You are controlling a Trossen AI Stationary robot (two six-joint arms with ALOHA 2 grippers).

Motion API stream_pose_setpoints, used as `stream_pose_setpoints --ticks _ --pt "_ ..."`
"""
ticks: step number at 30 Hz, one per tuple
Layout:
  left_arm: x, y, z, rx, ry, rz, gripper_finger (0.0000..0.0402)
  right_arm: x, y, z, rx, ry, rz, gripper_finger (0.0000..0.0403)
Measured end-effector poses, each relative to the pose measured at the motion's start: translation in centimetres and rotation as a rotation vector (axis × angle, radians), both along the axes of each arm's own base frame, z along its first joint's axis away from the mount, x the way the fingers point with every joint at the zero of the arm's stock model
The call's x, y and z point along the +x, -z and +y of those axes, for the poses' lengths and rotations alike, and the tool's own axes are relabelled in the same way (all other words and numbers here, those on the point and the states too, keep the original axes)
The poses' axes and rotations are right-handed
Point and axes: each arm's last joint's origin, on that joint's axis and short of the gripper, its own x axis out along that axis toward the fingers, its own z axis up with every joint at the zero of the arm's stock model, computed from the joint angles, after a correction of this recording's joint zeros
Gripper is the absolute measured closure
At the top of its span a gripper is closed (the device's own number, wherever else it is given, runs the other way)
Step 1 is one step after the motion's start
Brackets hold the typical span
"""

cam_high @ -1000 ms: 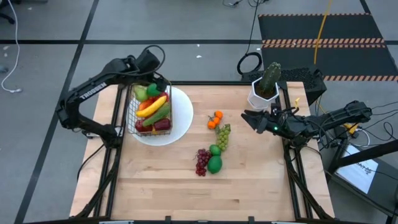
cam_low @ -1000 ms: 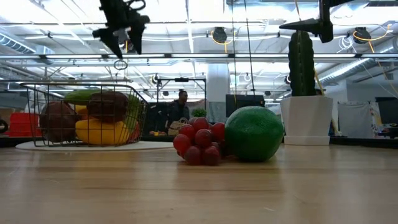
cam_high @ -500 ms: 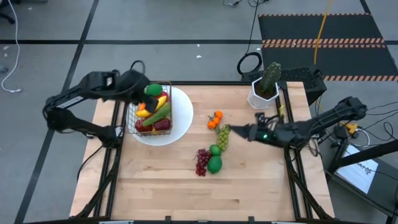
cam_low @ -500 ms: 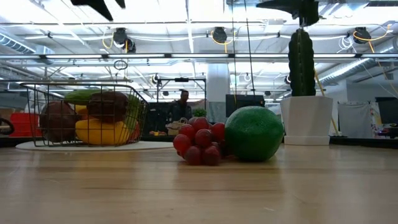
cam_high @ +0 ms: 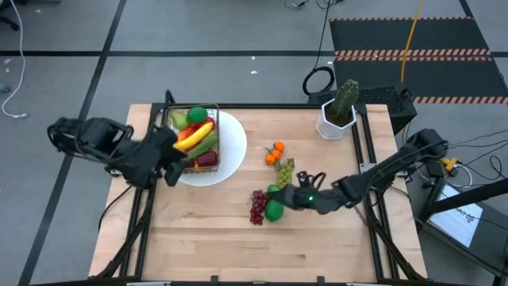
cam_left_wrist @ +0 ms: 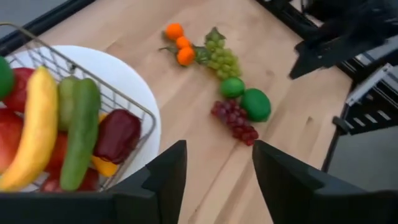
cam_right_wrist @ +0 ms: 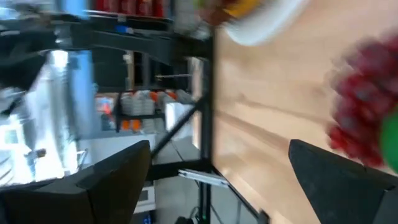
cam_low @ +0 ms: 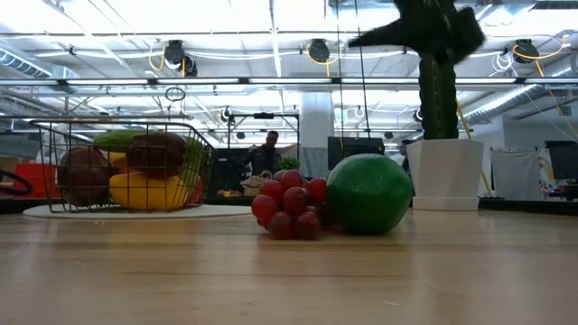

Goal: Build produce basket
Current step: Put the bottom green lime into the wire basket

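Overhead, the basket [cam_high: 193, 137] sits on the plate [cam_high: 232, 151], already filled with banana, cucumber and apples. The left gripper [cam_high: 171, 163] hangs at the plate's near-left rim, holding nothing. The right gripper [cam_high: 287, 195] reaches over the loose produce: lime [cam_high: 274, 210], red grapes [cam_high: 258, 206], green grapes [cam_high: 285, 174], oranges [cam_high: 274, 152]. At table level, the red grapes [cam_low: 289, 204] touch the lime [cam_low: 368, 194]; the cactus pot [cam_low: 445, 173] stands behind. From the left wrist, the fingers [cam_left_wrist: 163, 173] stand partly apart and empty, basket [cam_left_wrist: 118, 99] just ahead. From the right wrist, the fingers [cam_right_wrist: 118, 171] are spread wide, empty, red grapes [cam_right_wrist: 357, 118] beyond. These toys are probably light and hard; the smooth round lime may slip, so grip across its middle, and the bumpy grapes across the bunch.
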Motion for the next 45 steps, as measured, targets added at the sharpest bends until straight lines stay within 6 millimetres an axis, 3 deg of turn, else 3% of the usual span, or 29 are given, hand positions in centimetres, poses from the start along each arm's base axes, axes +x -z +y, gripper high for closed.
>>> stream_pose_setpoints --ticks 10,18,29,38,45 --pt "1.9 1.7 -4.4 0.05 0.061 0.049 0.024 1.0 4.5 1.2 0.185 -0.06 0.28 0.0025" --pt "3.3 3.1 -6.5 0.052 0.069 0.098 0.0237 1.0 6.8 -0.1 0.204 -0.013 0.474 0.0025" --pt "3.8 3.4 -7.1 0.049 0.073 0.096 0.0238 2.4 10.3 -1.9 0.216 -0.087 0.638 0.0025" --pt "3.8 3.3 -7.0 0.061 0.069 0.091 0.0238 2.8 11.2 -1.6 0.208 -0.149 0.657 0.0029" --pt "3.9 3.3 -6.9 0.099 0.057 0.077 0.0238 2.7 11.2 -1.5 0.195 -0.167 0.659 0.0089"
